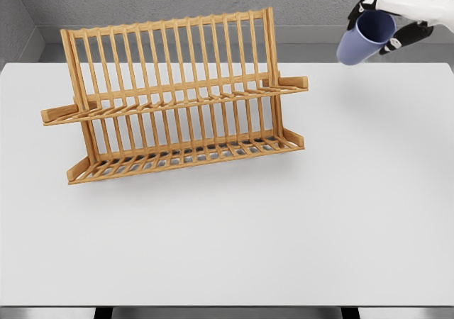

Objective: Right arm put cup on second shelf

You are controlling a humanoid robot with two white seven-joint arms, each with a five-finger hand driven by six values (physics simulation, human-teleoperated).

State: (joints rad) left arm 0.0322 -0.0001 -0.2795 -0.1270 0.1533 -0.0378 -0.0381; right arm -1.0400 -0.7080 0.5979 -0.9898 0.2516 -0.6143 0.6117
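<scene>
Black fingers (394,45) of the right hand (397,14) were wrapped around the blue cup (365,37), gripping it by its wall from above and behind, with the white arm entering from the picture's upper right corner. The cup hung in the air, tilted so that its open mouth faced up and toward the camera, its long axis slanting rather than upright.

From the wooden dish rack (177,96), the cup sat well apart to the right and about level with the rack's top rail. The rack's upper shelf (181,101), taken to be the second one, lay to the left of the hand and lower, so the coming move would likely call for a leftward carry and a descent onto those slats. The lower shelf (184,157) ran beneath it, nearer the white table (284,241).

The left hand was out of view, so the right was the only one placed to act. No brand, label or writing could be read on the cup or rack.
</scene>
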